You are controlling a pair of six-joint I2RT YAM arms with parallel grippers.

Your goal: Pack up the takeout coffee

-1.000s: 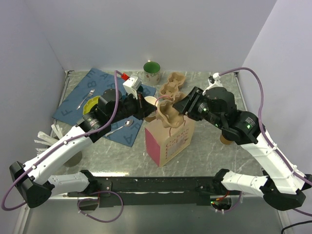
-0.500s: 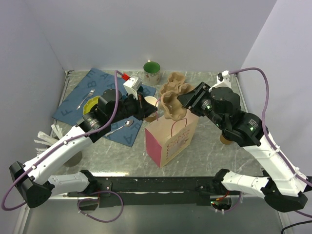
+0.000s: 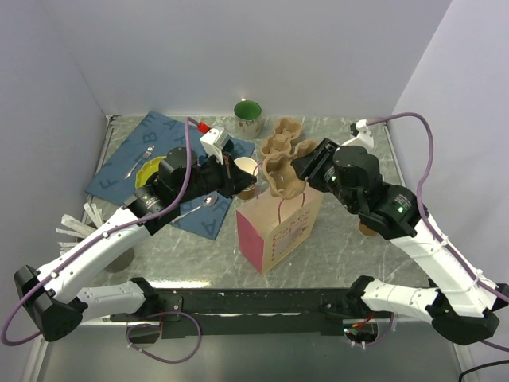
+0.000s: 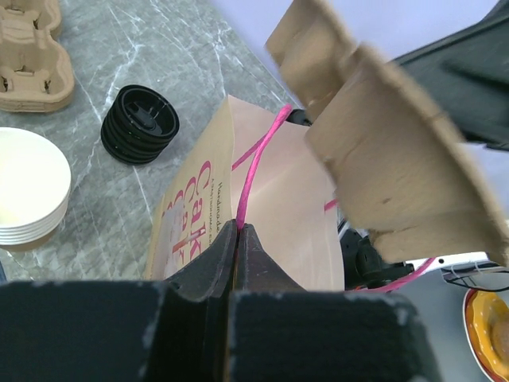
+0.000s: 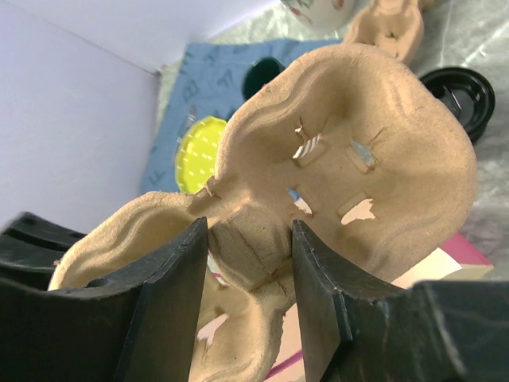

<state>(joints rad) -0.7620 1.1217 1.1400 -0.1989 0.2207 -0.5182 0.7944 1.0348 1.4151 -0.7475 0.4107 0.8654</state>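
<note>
No kraft cup with a black sip lid shows clearly. A brown cup (image 3: 367, 228) peeks out behind my right arm, its top hidden. The kraft paper bag (image 3: 274, 231) with a pink side stands at the table's centre. My left gripper (image 3: 237, 177) is shut on the bag's pink handle (image 4: 253, 167), holding the rim up. My right gripper (image 3: 301, 171) is shut on a pulp cup carrier (image 3: 280, 179), gripping its central ridge (image 5: 246, 251) and holding it tilted just above the bag's mouth.
A stack of lidless paper cups (image 3: 246, 169) stands behind the bag. A stack of black lids (image 4: 140, 123), a second pulp carrier (image 3: 282, 137) and a green mug (image 3: 248, 118) are further back. A blue mat (image 3: 131, 159) with a yellow plate, fork and spoon lies far left.
My right gripper shifted the carrier slightly sideways and turned it a little, keeping it over the bag. My left gripper kept hold of the handle.
</note>
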